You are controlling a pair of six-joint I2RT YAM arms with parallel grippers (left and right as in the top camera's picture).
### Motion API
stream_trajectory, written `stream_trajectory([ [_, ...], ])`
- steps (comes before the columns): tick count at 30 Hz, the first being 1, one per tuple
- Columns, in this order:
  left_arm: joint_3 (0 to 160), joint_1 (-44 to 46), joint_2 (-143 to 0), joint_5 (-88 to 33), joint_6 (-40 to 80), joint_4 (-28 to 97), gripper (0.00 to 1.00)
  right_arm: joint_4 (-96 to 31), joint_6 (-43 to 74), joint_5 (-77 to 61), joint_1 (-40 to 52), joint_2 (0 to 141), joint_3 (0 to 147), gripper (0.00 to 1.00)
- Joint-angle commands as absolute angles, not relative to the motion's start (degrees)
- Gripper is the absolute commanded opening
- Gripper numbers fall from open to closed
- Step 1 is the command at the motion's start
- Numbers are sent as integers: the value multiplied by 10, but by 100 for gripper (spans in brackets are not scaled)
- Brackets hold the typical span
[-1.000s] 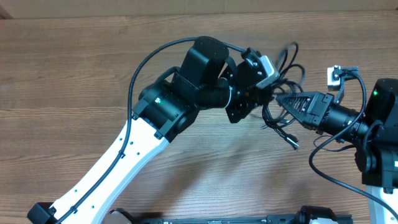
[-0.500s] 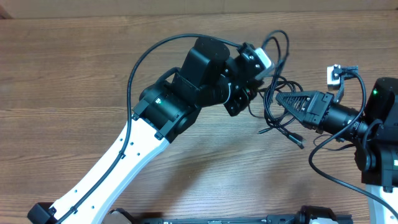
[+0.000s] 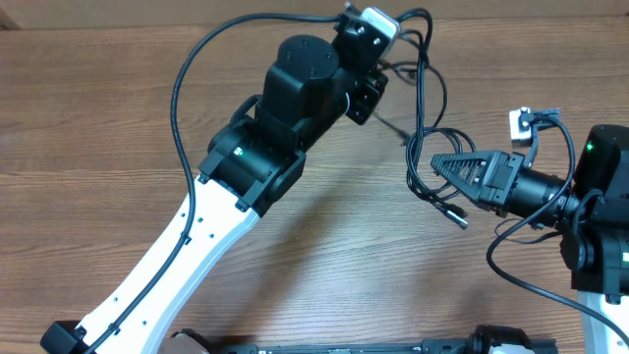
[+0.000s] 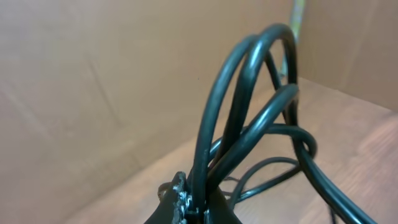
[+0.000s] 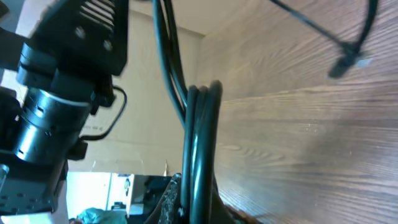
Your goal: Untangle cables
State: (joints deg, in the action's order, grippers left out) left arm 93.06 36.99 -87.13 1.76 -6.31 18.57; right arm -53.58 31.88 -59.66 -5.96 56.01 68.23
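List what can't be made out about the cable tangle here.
Overhead: left claw tips, hidden under its own black wrist; cord count, since the thin black cables overlap.
Left wrist: cable ends, cut off by frame edges; loops blurred close up.
Right wrist: small dark plug, too blurred to type.

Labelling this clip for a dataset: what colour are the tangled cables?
The cables are black, seen best in the left wrist view.
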Motion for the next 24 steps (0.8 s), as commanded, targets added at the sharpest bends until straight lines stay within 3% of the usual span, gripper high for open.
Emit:
stream_trajectory([
  [1,939,355,-869,92,-113,171,4,-541,299,-618,-56,554,687,4],
  [5,939,353,-869,96,-138,189,7,-541,299,-618,-56,554,687,4],
  [7,939,352,-869,96,-137,202,17,-541,299,-618,-56,554,687,4],
  [11,939,353,-869,65,-137,243,61,-531,300,-619,-56,554,687,4],
  [13,939,353,-869,32,-137,272,75,-527,300,-618,-56,554,687,4],
  [16,939,353,-869,5,-138,312,78,-525,300,-618,-57,554,687,4],
  [21,939,353,-869,-32,-171,372,76,-524,302,-618,-57,565,687,4],
  [24,939,352,-865,-62,-127,400,77,-518,300,-616,-57,578,687,4],
])
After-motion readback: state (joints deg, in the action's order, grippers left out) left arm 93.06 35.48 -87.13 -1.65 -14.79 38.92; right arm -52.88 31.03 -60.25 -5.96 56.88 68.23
